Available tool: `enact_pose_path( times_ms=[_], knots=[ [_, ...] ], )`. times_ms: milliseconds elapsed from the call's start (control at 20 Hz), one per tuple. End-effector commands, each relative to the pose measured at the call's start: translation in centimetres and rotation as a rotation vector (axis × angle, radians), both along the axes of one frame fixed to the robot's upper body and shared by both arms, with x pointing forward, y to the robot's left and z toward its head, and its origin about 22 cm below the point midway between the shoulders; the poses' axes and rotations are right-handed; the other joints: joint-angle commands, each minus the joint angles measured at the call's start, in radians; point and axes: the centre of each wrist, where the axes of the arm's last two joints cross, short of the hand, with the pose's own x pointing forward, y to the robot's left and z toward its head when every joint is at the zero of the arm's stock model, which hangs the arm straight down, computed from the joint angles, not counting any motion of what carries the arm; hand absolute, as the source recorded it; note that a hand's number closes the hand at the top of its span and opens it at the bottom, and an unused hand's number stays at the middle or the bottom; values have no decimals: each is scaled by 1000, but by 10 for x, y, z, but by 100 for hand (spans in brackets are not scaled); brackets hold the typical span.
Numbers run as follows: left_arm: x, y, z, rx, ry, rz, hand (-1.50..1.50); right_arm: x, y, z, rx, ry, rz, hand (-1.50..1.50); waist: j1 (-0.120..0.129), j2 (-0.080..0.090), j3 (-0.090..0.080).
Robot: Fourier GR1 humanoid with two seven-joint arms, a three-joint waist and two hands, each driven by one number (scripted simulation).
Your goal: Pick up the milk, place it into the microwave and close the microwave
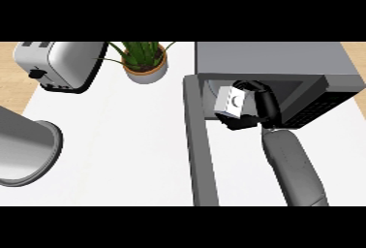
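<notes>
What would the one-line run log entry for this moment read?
right hand: shut on milk | milk: at open microwave mouth | door: open | left hand: unseen

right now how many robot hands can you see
1. The right hand is at the open microwave, curled round the milk. The left hand is out of view.

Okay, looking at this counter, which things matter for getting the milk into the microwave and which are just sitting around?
Part of the job:
- milk carton, held by the right hand at the microwave's opening
- microwave
- microwave door, swung open

Just lying about:
- toaster, far left
- potted plant
- grey round container, left edge
</notes>
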Motion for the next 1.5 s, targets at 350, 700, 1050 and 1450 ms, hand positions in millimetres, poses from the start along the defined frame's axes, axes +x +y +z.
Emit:
enact_pose_path(
  times_ms=[350,700,1050,1450],
  knots=[
    [9,-1,-3,1,-5,-30,-150,55,37,29,-234,23,-143,150,27,14,1],
    [21,13,2,19,-27,-52,-150,63,32,22,-283,0,-236,150,56,28,2],
    [26,5,3,15,-48,-81,-150,78,9,46,-367,-110,-422,150,87,43,3],
    [42,5,3,18,-40,-114,-150,80,-25,49,-532,-171,-489,150,99,59,4]
  ],
)
